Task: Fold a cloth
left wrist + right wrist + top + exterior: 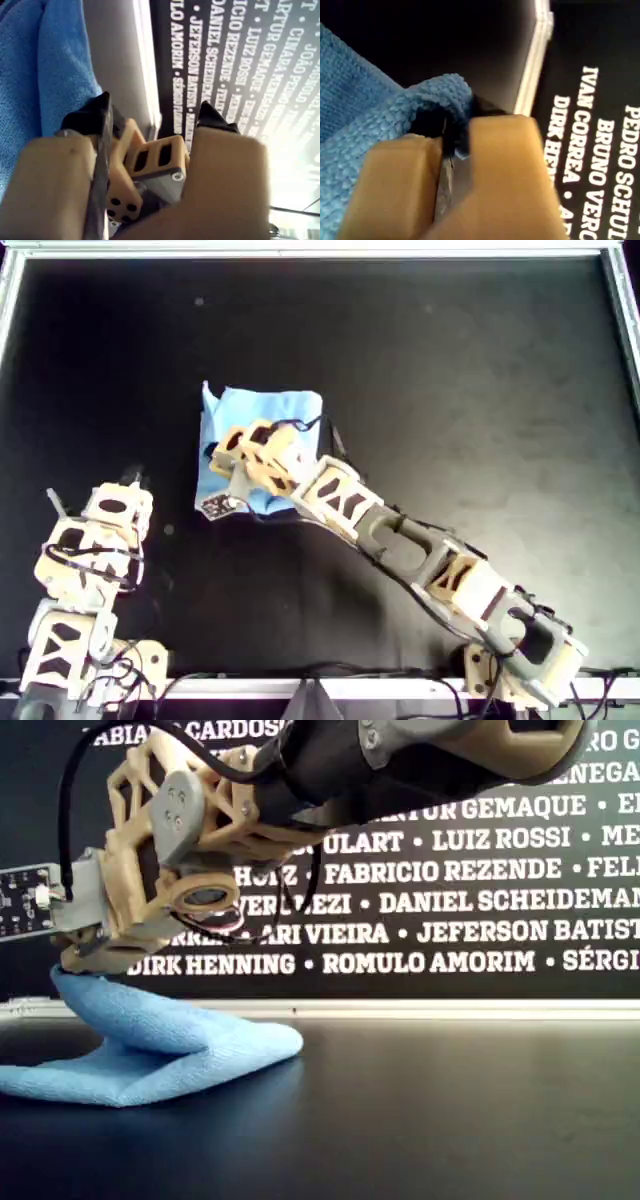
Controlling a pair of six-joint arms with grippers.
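second gripper (451,131) pinched closed on a fold of the cloth (360,125) | first gripper (152,117) spread open, empty, cloth beside it | cloth (262,420) on the black table (450,390), one edge raised (150,1020)

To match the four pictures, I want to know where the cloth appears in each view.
Overhead view: the cloth lies left of centre, partly under an arm.
Exterior view: lower left, one end lifted.
First wrist view: along one side.
Second wrist view: pinched in my second gripper.
Shared landmark: the black table.
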